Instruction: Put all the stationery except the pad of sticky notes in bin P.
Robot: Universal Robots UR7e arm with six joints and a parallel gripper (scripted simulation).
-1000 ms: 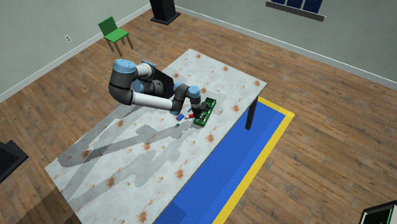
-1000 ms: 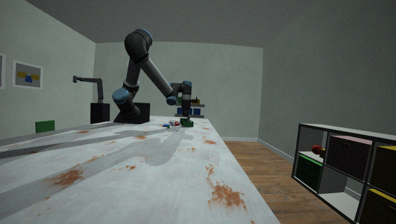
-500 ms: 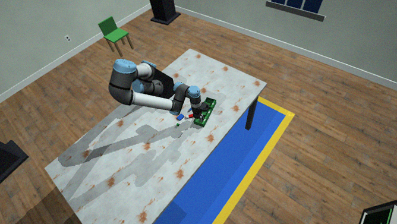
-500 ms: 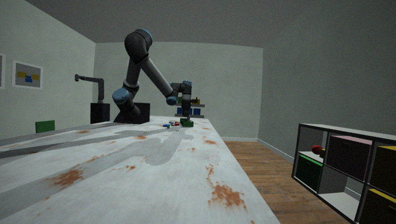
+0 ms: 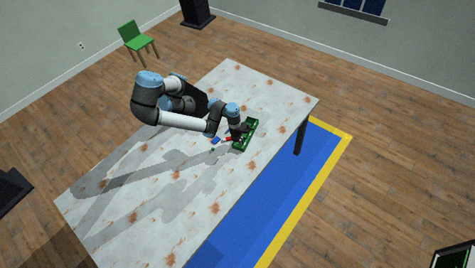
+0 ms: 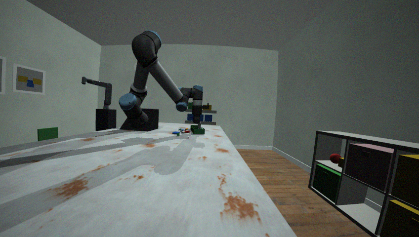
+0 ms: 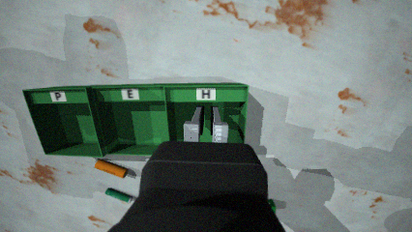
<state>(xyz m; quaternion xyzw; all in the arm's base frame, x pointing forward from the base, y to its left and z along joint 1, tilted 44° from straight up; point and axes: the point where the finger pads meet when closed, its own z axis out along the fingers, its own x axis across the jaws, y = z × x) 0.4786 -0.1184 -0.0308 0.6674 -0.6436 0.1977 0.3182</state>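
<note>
A green bin (image 7: 145,88) (image 5: 250,120) (image 6: 197,130) with three compartments marked P (image 7: 58,97), E and H stands on the table. All three compartments look empty. My gripper (image 7: 207,114) (image 5: 238,140) (image 6: 199,126) hangs over the H compartment. Its fingers stand narrow, and I see nothing between them. An orange pen-like stick (image 7: 110,168) and a green one (image 7: 118,195) lie on the table just in front of the bin, below the P and E compartments. A blue flat thing (image 5: 215,139) and a red thing (image 5: 228,138) lie left of the bin.
A small green thing (image 5: 212,149) lies further left on the rusty white table (image 5: 159,213). Another green bit (image 7: 272,205) shows beside my wrist. The table's far edge runs right of the bin. The arm's base stands at the back of the table.
</note>
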